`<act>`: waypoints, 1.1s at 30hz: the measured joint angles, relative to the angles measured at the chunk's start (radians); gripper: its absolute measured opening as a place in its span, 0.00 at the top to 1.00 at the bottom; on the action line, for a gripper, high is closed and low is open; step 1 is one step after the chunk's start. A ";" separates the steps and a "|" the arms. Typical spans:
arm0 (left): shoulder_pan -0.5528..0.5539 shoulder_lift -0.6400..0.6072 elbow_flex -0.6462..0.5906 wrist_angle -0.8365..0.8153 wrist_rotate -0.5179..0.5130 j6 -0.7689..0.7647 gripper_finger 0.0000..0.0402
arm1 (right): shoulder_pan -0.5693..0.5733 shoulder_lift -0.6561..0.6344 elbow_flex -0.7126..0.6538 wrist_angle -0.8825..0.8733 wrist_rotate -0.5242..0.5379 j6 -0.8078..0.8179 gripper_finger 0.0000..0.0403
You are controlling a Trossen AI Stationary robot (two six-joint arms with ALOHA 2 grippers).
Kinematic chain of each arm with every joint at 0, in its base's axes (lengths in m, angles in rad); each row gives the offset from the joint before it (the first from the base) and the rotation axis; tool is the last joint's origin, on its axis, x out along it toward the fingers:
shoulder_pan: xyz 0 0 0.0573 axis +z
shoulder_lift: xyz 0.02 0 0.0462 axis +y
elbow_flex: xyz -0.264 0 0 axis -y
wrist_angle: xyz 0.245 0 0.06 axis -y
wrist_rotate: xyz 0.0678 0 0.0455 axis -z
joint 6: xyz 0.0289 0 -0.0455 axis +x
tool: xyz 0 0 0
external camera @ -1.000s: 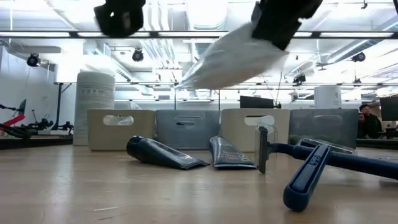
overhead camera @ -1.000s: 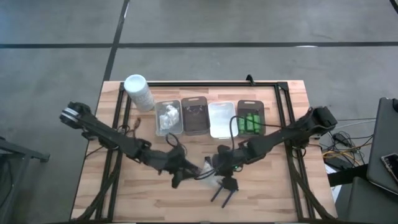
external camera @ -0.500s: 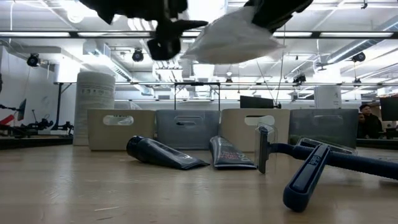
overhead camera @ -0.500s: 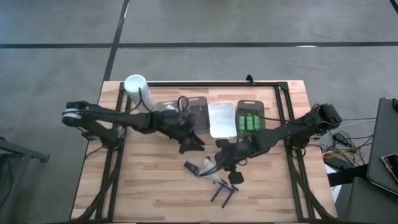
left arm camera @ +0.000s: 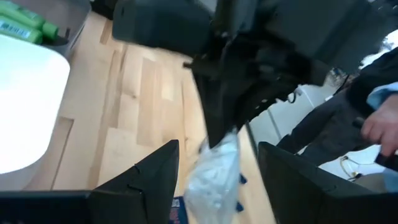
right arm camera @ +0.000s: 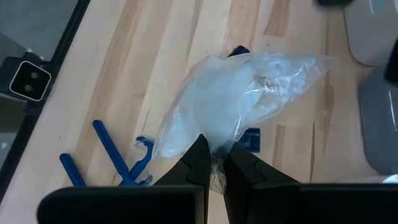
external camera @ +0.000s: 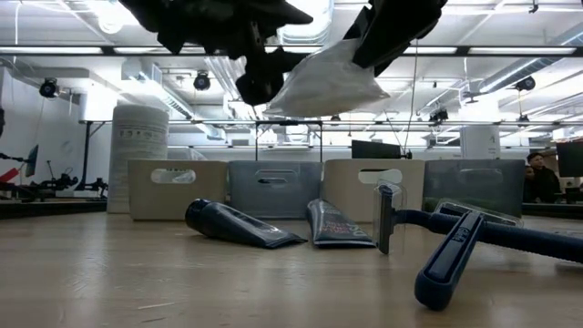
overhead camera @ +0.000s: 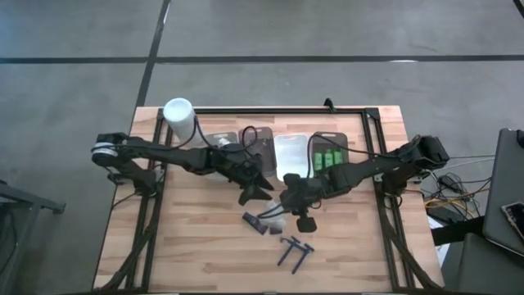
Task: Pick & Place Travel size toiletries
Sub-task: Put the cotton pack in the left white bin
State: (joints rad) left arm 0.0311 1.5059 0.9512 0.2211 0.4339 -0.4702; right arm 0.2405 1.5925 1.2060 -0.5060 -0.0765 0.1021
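Observation:
My right gripper (right arm camera: 214, 167) hangs over the table's middle, shut on a white lumpy packet (right arm camera: 236, 106) that also shows in the high view (overhead camera: 277, 215) and the low view (external camera: 323, 82). My left gripper (left arm camera: 217, 186) is open and level, just left of the packet (left arm camera: 214, 177); its fingers frame the packet, and I cannot tell whether they touch it. Two dark blue razors (overhead camera: 295, 251) and two dark sachets (overhead camera: 255, 221) lie flat on the table below. Green bottles (overhead camera: 329, 159) lie in the rightmost tray. My right gripper pinches a thin edge of the packet's clear wrap (right arm camera: 214, 152) between its two fingertips, which slant down from the right. The packet hangs below and beyond the fingers, lifted clear of the table.
Four trays stand in a row at the far side: a grey one (overhead camera: 214, 144) under my left arm, a brown one (overhead camera: 262, 141), a white one (overhead camera: 292, 156) and a grey one (overhead camera: 336, 139). A tall white cylinder (overhead camera: 182, 120) stands far left. A person's hand (left arm camera: 379, 124) shows beyond the table.
My left gripper has swung from the table's near middle toward the far edge and rightward, rolling as it went, and now stands beside the packet, open as before. My right gripper has risen a little toward the far edge with the packet, which has swung with it.

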 joint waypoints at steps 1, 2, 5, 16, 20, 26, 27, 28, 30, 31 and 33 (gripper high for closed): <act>0.000 0.011 0.000 0.001 0.000 0.005 0.45 | -0.001 0.000 0.000 0.000 0.000 -0.005 0.96; 0.000 0.019 0.000 0.004 0.000 0.008 0.45 | -0.002 0.000 0.000 0.000 0.000 -0.008 0.96; 0.000 0.046 0.004 0.004 0.004 0.014 0.45 | -0.002 0.000 0.000 -0.014 -0.002 -0.012 0.96; -0.003 0.090 0.024 -0.012 0.043 0.032 0.45 | -0.001 0.000 0.000 -0.022 -0.012 -0.028 0.96; -0.004 0.103 0.033 -0.083 0.039 0.048 0.45 | -0.001 0.000 0.000 -0.022 -0.012 -0.035 0.96; -0.011 0.109 0.033 -0.082 0.067 0.050 0.45 | -0.001 -0.002 0.000 -0.039 -0.011 -0.035 0.96; -0.013 0.109 0.034 -0.082 0.073 0.049 0.45 | -0.001 -0.002 0.000 -0.041 -0.011 -0.036 0.96; -0.016 0.109 0.034 -0.082 0.085 0.050 0.45 | -0.001 -0.002 0.000 -0.041 -0.008 -0.036 0.96; -0.021 0.109 0.036 -0.081 0.108 0.050 0.46 | -0.001 -0.002 0.000 -0.041 0.000 -0.036 0.96; -0.023 0.109 0.036 -0.081 0.109 0.049 0.47 | -0.001 -0.002 0.000 -0.041 0.001 -0.036 0.96; -0.026 0.109 0.036 -0.081 0.110 0.050 0.50 | -0.001 -0.002 0.000 -0.040 0.005 -0.036 0.96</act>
State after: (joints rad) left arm 0.0047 1.6150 0.9871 0.1399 0.5438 -0.4206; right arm 0.2394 1.5906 1.2064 -0.5465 -0.0719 0.0662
